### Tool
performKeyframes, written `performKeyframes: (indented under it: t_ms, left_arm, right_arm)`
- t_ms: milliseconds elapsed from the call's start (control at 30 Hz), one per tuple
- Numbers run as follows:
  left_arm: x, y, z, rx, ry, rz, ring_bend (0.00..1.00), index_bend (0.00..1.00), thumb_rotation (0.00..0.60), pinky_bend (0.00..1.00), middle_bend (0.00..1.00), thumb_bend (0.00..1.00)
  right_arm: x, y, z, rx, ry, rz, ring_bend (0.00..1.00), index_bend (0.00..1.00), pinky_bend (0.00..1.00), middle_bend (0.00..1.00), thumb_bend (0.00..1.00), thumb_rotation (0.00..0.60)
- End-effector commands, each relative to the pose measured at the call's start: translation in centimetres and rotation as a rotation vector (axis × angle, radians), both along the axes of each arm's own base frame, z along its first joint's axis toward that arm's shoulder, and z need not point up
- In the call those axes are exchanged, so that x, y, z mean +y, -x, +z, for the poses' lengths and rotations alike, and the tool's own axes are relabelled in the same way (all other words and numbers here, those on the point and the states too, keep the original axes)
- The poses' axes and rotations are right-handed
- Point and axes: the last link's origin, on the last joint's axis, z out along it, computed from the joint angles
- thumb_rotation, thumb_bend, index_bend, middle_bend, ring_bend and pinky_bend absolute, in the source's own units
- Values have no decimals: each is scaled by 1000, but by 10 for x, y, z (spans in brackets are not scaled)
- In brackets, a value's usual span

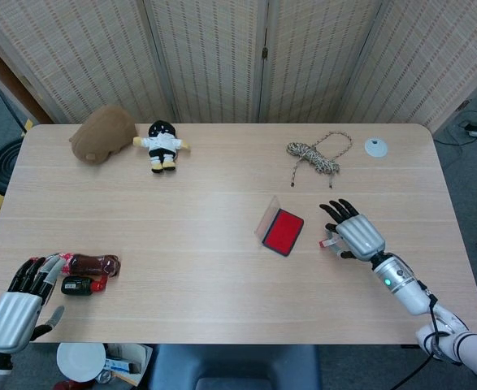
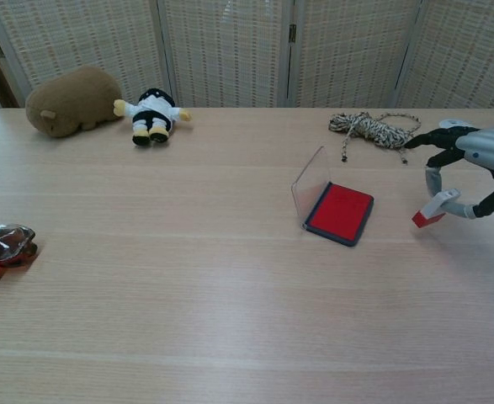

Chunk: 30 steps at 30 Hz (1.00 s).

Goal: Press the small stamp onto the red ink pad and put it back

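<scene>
Chest view: right hand (image 2: 474,172) pinches the small stamp (image 2: 428,210), lifted off the table (image 2: 188,278), right of the red ink pad (image 2: 339,212).
Step judged: carrying stamp to pad, lid open. Stamp hangs tilted, red end low. Next: move left over the pad, level the face, press down. Left hand (image 1: 17,307) rests at the near left edge, fingers loosely apart, holding nothing.
</scene>
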Motion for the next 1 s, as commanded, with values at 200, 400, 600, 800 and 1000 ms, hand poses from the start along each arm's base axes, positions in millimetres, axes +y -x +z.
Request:
performKeyframes:
  t_ms: [200, 400, 600, 800, 1000]
  left_arm:
    - [-1, 0, 2, -9, 1, -1, 0, 0, 600, 57, 0, 337]
    - [-1, 1, 7, -23, -8, 2, 0, 0, 600, 57, 0, 337]
    - [-2, 1, 11, -40, -9, -7, 0, 0, 600, 58, 0, 337]
    - [-5, 2, 18, -67, -16, -14, 0, 0, 600, 58, 0, 337]
    - [-6, 3, 24, -86, -25, -15, 0, 0, 600, 57, 0, 337]
  right_arm:
    - [-19, -42, -4, -93, -3, -7, 14, 850, 0, 96, 386, 600]
    - [-30, -62, -29, -133, -28, -33, 25, 874, 0, 122, 380, 600]
    - [-36, -78, -54, -146, -47, -24, 27, 876, 0, 125, 379, 600]
    - [-42, -89, -63, -126, -46, -11, 27, 876, 0, 124, 378, 600]
    - [-48, -102, -65, -89, -51, 7, 26, 876, 0, 121, 379, 600]
